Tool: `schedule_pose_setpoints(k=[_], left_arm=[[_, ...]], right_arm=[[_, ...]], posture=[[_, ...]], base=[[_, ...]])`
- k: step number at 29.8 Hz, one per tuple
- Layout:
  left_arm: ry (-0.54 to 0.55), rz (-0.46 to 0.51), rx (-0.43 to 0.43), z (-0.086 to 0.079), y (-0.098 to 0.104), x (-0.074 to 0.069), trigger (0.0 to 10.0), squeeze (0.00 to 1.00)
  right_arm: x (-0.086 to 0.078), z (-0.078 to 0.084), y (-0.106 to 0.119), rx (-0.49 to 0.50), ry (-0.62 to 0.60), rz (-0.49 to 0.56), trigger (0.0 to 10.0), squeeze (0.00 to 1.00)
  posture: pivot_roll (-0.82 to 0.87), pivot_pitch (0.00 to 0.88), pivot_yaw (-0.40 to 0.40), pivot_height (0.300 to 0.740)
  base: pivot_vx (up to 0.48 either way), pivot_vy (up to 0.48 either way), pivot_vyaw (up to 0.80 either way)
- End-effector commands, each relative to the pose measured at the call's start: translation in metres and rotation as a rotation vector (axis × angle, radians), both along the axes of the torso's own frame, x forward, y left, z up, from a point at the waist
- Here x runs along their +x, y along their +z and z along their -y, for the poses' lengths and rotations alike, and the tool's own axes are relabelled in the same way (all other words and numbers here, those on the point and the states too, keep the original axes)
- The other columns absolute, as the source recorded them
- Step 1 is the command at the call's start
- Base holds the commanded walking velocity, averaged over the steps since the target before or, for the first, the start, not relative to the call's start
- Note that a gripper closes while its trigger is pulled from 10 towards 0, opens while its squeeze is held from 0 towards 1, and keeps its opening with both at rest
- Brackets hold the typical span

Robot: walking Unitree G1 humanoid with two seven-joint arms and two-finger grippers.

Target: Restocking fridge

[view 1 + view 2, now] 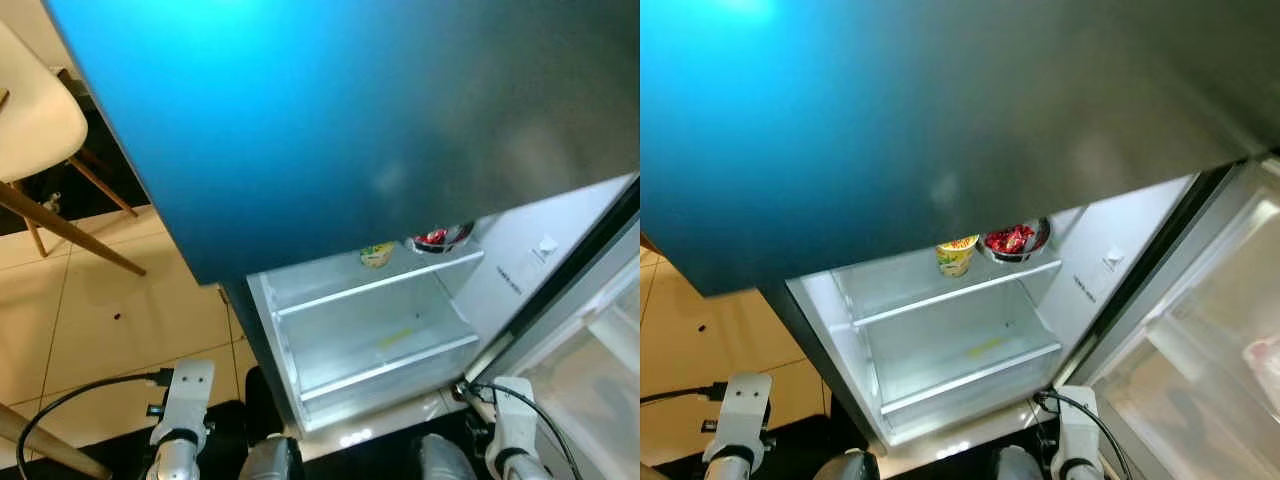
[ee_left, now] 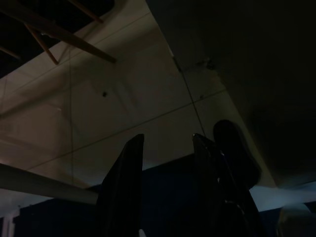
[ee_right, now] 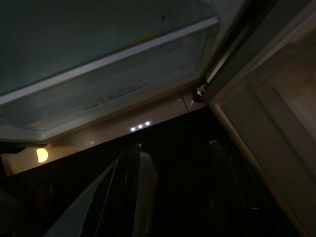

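The fridge [image 1: 380, 330] stands open before me, its lower compartment lit. On the upper shelf sit a yellow cup [image 1: 957, 255] and a metal bowl of red food [image 1: 1013, 241]. A clear drawer [image 1: 960, 355] lies below them. Both arms hang low at the picture's bottom edge. The left gripper [image 2: 165, 163] hangs over the tiled floor, open with nothing between its fingers. The right gripper [image 3: 175, 168] hangs in front of the fridge's base, open and holding nothing.
The dark upper door [image 1: 350, 120] looms overhead. The open lower door [image 1: 1200, 350] swings out on the right with shelves in it. A white chair [image 1: 35, 120] with wooden legs stands on the tiled floor [image 1: 110, 320] to the left.
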State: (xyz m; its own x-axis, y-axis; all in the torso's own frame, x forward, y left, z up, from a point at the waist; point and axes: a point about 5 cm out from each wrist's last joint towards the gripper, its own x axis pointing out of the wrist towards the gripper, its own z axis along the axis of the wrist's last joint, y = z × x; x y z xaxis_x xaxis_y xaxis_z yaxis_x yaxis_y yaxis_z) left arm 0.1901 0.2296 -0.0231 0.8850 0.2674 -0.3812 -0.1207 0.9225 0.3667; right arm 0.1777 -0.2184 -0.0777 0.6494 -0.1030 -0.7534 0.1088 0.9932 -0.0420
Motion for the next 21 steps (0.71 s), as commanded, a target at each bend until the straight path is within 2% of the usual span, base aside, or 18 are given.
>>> schedule_pose_setpoints(k=[1,16,21], left_arm=[[0.014,-0.013,0.001,-0.0011,-0.0037,-0.0047,10.0,0.0],[0.012,-0.013,0.004,-0.0015,-0.0048,-0.0027,10.0,0.0],[0.015,-0.057,-0.014,-0.0007,-0.0119,-0.0049,10.0,0.0]], right_arm=[[-0.0052,0.0005,-0.0026,0.0,-0.01,-0.02,10.0,0.0],[-0.0057,0.0011,-0.0027,-0.001,-0.017,-0.02,10.0,0.0],[-0.008,0.001,-0.0041,-0.029,0.013,-0.04,10.0,0.0]], posture=[[-0.01,0.088,-0.032,0.729],[-0.01,0.086,-0.029,0.74],[-0.01,0.085,-0.027,0.74]], base=[[0.0,0.0,0.0],[0.0,0.0,0.0],[0.0,0.0,0.0]])
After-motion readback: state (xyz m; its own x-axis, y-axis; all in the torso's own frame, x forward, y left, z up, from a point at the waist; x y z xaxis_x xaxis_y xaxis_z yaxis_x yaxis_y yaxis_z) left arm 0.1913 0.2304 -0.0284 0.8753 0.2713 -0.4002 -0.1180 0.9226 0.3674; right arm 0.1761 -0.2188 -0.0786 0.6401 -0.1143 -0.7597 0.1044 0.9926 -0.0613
